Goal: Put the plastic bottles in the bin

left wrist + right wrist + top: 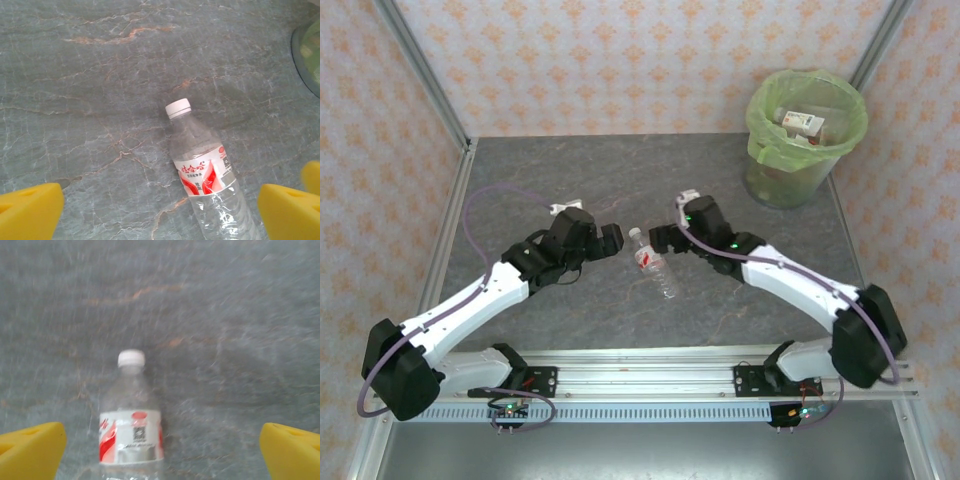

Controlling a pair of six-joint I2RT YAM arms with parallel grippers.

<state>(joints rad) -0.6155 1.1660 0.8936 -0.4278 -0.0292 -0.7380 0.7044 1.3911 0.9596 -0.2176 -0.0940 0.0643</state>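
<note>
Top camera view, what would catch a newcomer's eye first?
A lone clear bottle lies in the middle of the table, the open left gripper and right gripper flanking its capped end. In the far right corner stands the green-lined bin, with a white item already inside.

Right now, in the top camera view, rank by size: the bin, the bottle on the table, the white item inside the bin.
1. bin
2. clear bottle on the table
3. white item in the bin, partly buried, so this rank is unsure
</note>
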